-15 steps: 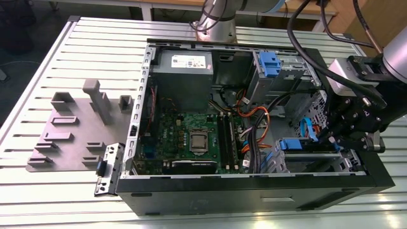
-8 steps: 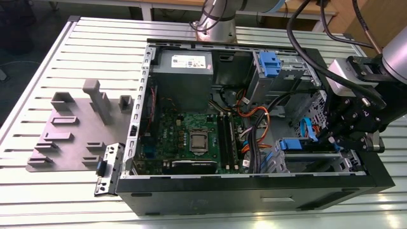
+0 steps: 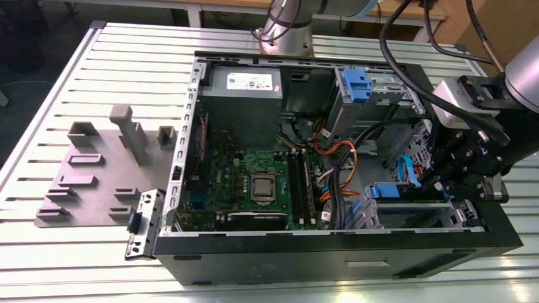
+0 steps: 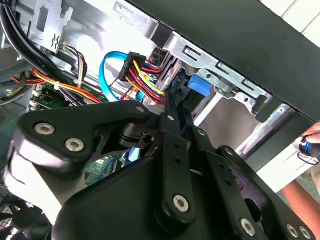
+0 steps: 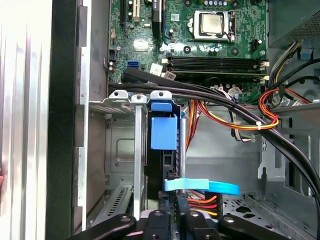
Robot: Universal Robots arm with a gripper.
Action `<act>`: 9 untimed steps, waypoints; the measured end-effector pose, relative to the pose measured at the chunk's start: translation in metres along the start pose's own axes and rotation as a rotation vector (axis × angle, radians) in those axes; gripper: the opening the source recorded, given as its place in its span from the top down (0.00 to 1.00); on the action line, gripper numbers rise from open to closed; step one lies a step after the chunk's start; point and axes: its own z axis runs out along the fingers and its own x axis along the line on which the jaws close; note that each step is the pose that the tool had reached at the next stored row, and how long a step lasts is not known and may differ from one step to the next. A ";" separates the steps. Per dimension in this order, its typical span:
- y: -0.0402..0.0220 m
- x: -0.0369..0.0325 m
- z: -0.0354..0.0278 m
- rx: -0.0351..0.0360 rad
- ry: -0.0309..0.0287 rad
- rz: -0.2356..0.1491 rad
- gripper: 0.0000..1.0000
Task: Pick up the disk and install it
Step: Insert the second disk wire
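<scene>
The surface [image 3: 101,69] is a pale slatted metal table carrying an open black computer case [image 3: 337,252]. Beyond its far edge stand table legs and a dark floor. On the exterior view's left lies a grey fixture plate [image 3: 93,177] with upright blocks, and a small grey bracket [image 3: 143,224] leans by the case's near left corner.

Inside the case, a green motherboard [image 3: 261,183] lies in the middle, a grey power supply [image 3: 244,85] with a white sticker sits far left, and a drive cage [image 3: 362,88] with a blue latch sits far right. Orange, red, yellow and black cables [image 5: 235,117] cross between the board and the near-right bay, and a light blue data cable [image 5: 200,186] lies right by the gripper's tip.

The disk [image 5: 164,132] stands on edge in the near-right bay [image 3: 413,211], its blue tab up, between the grey bay walls. The gripper [image 5: 175,220] is at this bay on the exterior view's right, closest to the disk; its jaws are shut. A person's hand [image 4: 312,145] shows at the edge of the second wrist view.

Sticker print is too small to read.
</scene>
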 end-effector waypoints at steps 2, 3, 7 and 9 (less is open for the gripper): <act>0.0000 0.0001 -0.0002 0.0001 0.0007 0.000 0.76; 0.0000 0.0000 -0.0005 0.0001 0.0014 0.000 0.76; 0.0001 0.0000 -0.0036 0.0001 0.0014 0.000 0.76; 0.0003 -0.0002 -0.0097 0.0001 0.0014 0.000 0.76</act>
